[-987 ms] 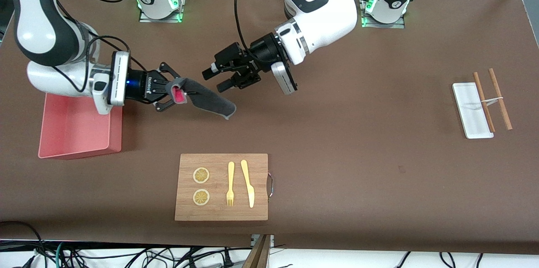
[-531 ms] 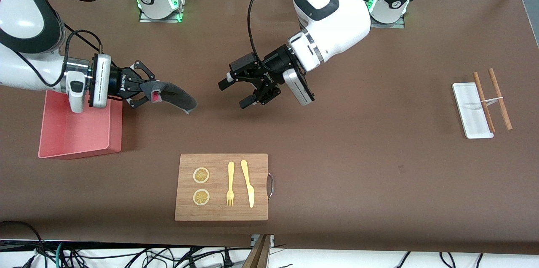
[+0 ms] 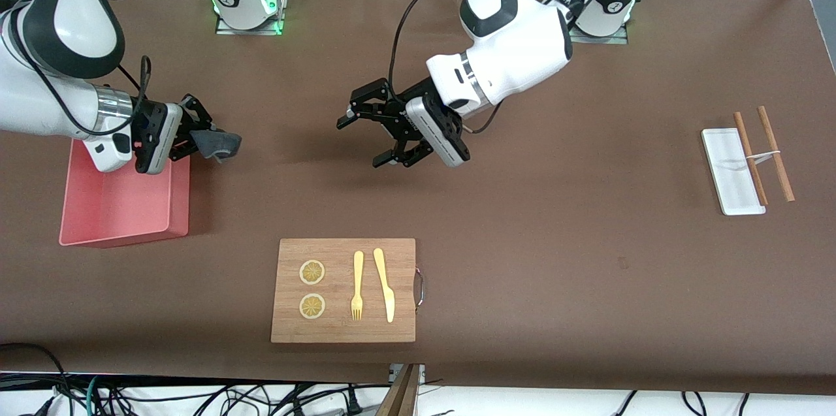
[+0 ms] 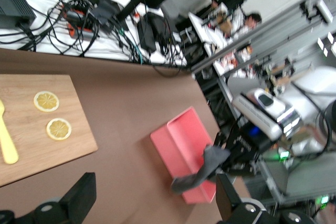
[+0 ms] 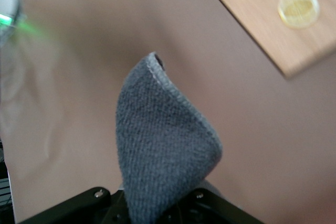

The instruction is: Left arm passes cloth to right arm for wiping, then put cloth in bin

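Presently the right gripper (image 3: pixel 204 132) is clamped on the cloth (image 3: pixel 219 144), held in the air just beside the bin's (image 3: pixel 111 207) rim. Left gripper (image 3: pixel 372 138) hangs over bare table with fingers apart, holding nothing.

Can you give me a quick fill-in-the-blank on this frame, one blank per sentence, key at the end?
1. The cloth is held by the ____ gripper.
2. The left gripper hangs over bare table with its fingers ____.
3. The bin sits toward the ____ arm's end of the table.
4. On the cutting board, the fork lies between the lemon slices and the ____.

Missing words: right; open; right; knife
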Available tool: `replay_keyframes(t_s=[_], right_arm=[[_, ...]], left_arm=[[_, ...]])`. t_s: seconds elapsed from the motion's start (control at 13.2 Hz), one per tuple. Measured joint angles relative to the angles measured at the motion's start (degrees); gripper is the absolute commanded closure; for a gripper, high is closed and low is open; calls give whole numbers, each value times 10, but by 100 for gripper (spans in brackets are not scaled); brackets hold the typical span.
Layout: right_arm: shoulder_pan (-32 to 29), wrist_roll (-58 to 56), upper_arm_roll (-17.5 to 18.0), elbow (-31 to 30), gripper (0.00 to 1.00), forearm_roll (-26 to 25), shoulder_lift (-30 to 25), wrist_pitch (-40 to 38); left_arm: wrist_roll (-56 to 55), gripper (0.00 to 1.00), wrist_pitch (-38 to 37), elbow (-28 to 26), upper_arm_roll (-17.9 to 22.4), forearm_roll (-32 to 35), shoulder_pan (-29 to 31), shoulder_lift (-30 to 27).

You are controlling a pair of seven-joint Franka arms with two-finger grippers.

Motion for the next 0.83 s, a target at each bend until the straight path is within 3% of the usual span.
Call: replay_keyframes(t_s=[0.46, 0.83], right_arm=[[0, 381, 8, -12, 100, -107, 10, 51], [4, 518, 31, -69, 100, -115, 74, 209]], left_arm=[[0, 0, -227, 3, 8, 187, 83, -9], [-32, 0, -434, 6, 9, 361, 131, -52]])
